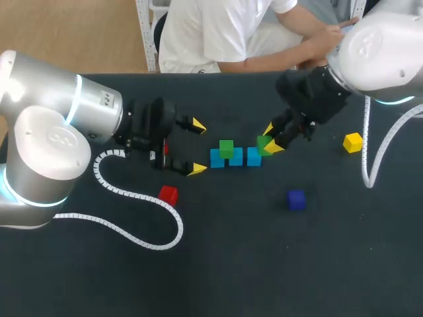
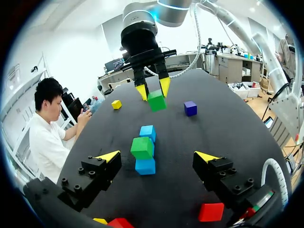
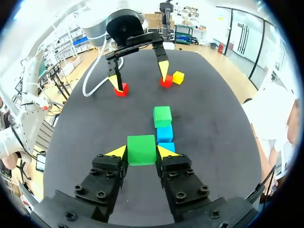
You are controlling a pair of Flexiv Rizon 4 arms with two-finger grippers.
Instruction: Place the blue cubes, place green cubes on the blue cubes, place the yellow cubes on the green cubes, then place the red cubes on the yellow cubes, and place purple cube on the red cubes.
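green layer in hand: right claw (image 3: 141, 152) clenched on a green cube (image 3: 141, 148)
it hangs just beside the right end of the blue cubes (image 1: 236, 158) at mid-tabletop (image 1: 264, 264), with the first green cube (image 1: 227, 148) already seated. next, i'd judge: lower it square onto bare blue. left claw (image 1: 197, 147) gapes empty just left of the blue cubes. yellow cube (image 1: 353, 142) waits by the right edge, open room all round.
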